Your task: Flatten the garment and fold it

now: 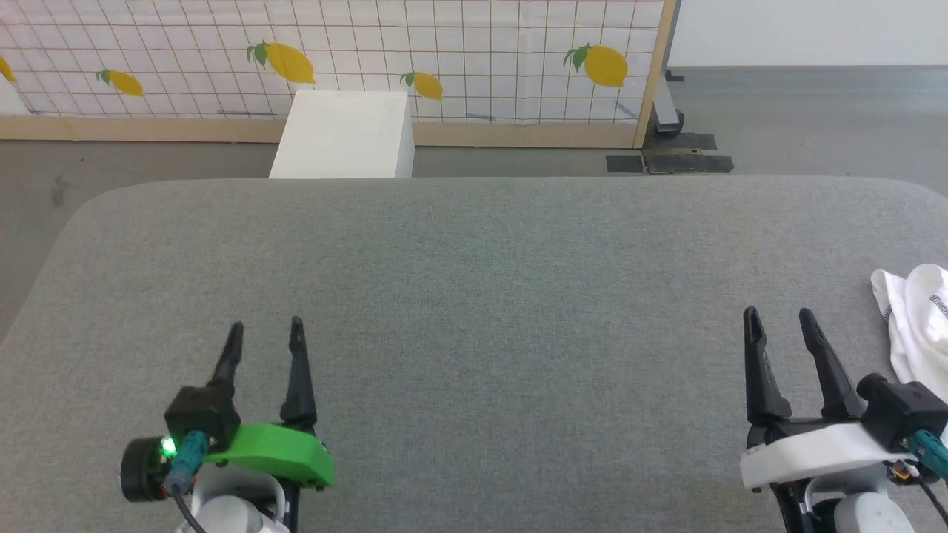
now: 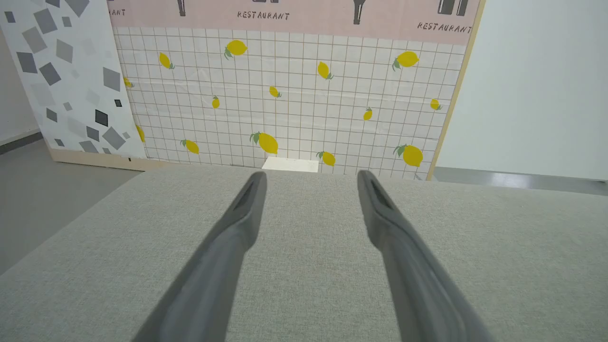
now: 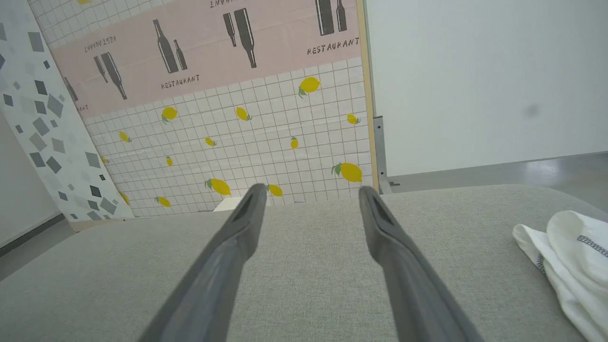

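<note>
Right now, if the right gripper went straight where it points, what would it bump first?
Probably nothing soon: the right gripper faces bare grey cushion. The shirt lies off to its right. Far beyond stands the lemon screen.

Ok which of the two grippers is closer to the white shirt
The white-mounted right gripper: the garment lies just beside it, while the green-mounted left gripper sits far across the grey surface.
</note>
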Robot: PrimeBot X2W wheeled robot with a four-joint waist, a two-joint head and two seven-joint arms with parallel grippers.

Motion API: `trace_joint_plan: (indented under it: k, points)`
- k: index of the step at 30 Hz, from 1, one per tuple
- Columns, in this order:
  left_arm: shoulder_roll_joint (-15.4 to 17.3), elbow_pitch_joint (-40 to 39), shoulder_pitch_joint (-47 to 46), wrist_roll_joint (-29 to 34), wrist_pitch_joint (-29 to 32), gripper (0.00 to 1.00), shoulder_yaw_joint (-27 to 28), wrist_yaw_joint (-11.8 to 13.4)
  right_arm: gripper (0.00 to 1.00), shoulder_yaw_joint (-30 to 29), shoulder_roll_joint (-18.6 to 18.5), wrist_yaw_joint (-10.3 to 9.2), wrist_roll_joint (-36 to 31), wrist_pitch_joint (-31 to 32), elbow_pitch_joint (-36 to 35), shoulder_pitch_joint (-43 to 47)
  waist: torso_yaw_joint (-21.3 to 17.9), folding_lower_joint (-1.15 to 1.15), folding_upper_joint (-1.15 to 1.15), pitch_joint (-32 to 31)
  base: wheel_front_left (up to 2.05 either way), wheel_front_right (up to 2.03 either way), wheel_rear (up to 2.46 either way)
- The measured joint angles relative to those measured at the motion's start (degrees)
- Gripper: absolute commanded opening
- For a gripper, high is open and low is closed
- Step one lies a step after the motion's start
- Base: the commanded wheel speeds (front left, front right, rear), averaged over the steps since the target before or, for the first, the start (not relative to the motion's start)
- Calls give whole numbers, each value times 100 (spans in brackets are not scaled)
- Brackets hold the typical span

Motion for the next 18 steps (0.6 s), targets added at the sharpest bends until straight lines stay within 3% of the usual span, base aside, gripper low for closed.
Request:
trace_joint_plan:
  k: [14,15,18]
  points:
    - [-35,366,35,-147,0,100,-77,-1,100,24,0,0,132,0,208,79,18,0,0,11,0,0,0]
    - [-35,365,34,-147,5,0,-76,0,0,23,0,0,131,2,215,78,17,0,0,11,0,0,0]
    - [-35,365,34,-147,19,0,-77,1,0,22,0,0,127,3,214,78,18,0,0,11,0,0,0]
